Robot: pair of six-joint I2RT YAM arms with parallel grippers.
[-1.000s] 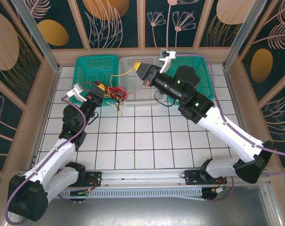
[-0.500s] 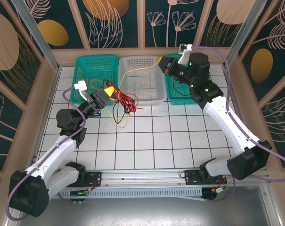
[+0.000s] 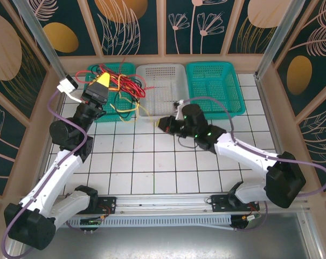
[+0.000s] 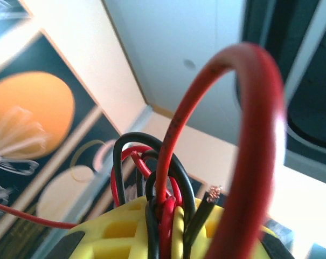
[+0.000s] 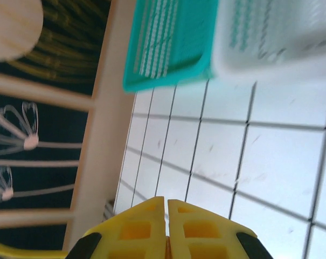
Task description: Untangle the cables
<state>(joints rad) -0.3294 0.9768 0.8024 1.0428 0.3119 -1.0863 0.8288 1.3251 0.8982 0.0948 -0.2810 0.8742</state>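
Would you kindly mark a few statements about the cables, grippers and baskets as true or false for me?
1. The left gripper is shut on the cables. True.
2. The right gripper holds a yellow cable. False: its jaws are pressed together with nothing between them.
3. In the top view, the held cables hang above the left teal basket. True.
4. The white basket stands at the far right of the row. False: it stands in the middle, between the left teal basket and the right teal basket.
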